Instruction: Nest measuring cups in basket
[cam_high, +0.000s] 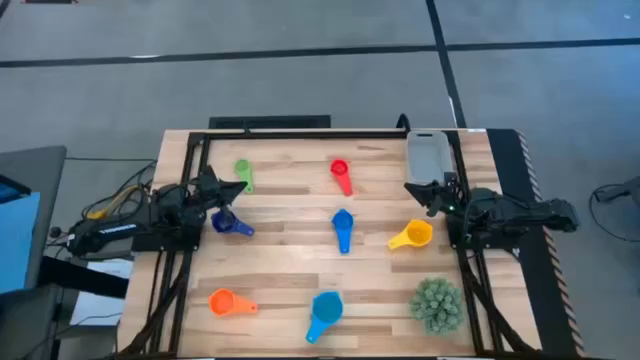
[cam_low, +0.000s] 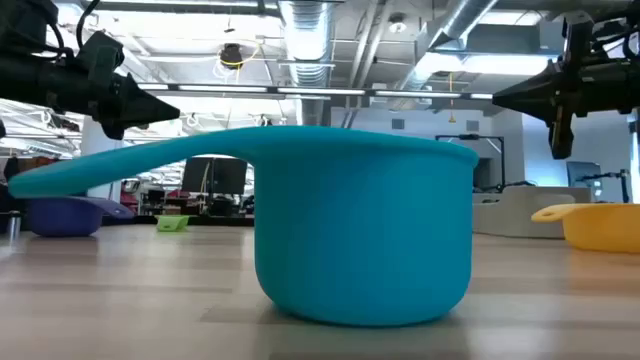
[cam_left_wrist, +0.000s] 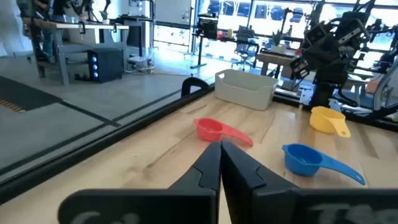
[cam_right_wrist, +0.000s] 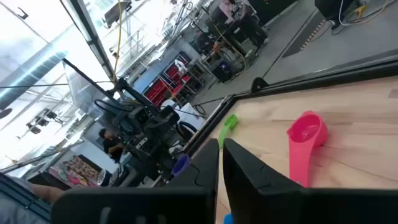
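Seven measuring cups lie apart on the wooden table: green (cam_high: 243, 173), pink-red (cam_high: 341, 175), navy (cam_high: 229, 223), blue (cam_high: 343, 229), yellow (cam_high: 412, 236), orange (cam_high: 229, 302) and light blue (cam_high: 325, 313). Each rests on its base. The pale grey basket (cam_high: 427, 155) stands at the far right and holds nothing. My left gripper (cam_high: 228, 187) hovers shut between the green and navy cups. My right gripper (cam_high: 419, 190) hovers slightly open between the basket and the yellow cup. In the low view both grippers, left (cam_low: 172, 112) and right (cam_low: 498, 98), hang well above the tabletop.
A spiky green ball-shaped plant (cam_high: 437, 304) sits at the near right corner. The light blue cup (cam_low: 365, 225) fills the low view's foreground. A black frame rail (cam_high: 300, 133) runs along the table's far edge. Bare wood lies between the cups.
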